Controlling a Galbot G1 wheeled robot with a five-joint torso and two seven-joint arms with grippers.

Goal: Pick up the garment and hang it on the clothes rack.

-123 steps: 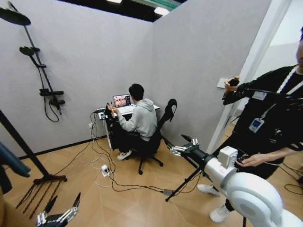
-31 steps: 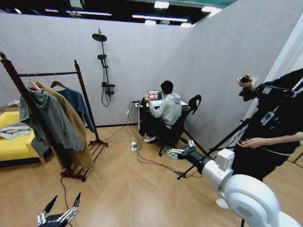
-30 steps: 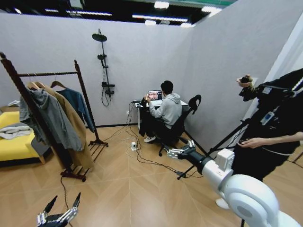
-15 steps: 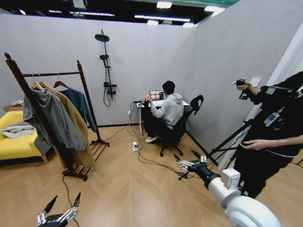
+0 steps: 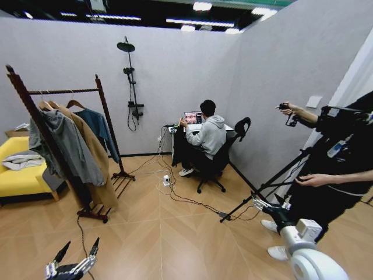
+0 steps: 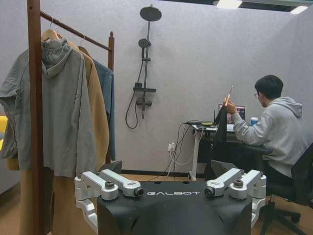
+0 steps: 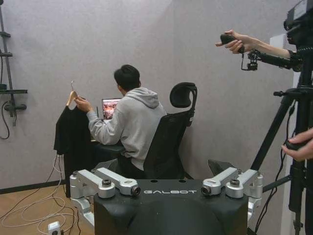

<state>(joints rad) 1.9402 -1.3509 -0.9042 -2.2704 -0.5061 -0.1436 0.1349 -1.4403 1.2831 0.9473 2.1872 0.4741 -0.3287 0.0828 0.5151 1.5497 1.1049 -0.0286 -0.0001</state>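
1. At the far left of the head view, a yellow sofa (image 5: 23, 181) stands against the grey wall, with a pale crumpled cloth (image 5: 20, 160) lying on top.
2. Just right of it stands the clothes rack (image 5: 104, 111), dark reddish-brown wood: 2 posts with knob tops, 1 horizontal bar, a slatted base on the wooden floor (image 5: 169, 233).
3. 3 pieces hang from the bar. Nearest is a grey hooded jacket (image 5: 67, 146), then a long tan coat (image 5: 93, 157) reaching almost to the base.
4. Farthest along the bar hangs the garment (image 5: 100, 131), a dark teal top of soft fabric on a wooden hanger, shorter than the coat, touching it. In the left wrist view its blue-green edge (image 6: 107, 107) shows behind the coat.
5. Low at the left edge of the head view, the left hand (image 5: 74, 261) hangs above the floor, well apart from the rack, its 2 dark fingers spread and holding nothing.
6. A black shower stand (image 5: 131, 87) is fixed to the back wall, right of the rack.
7. Farther right, a person in a grey hoodie sits at a desk (image 5: 175, 129) with a laptop (image 5: 193, 117), cables trailing over the floor.
8. At the lower right, the right hand (image 5: 263, 205) reaches out above the floor beside a black tripod (image 5: 262, 186), its fingers parted, gripping nothing.
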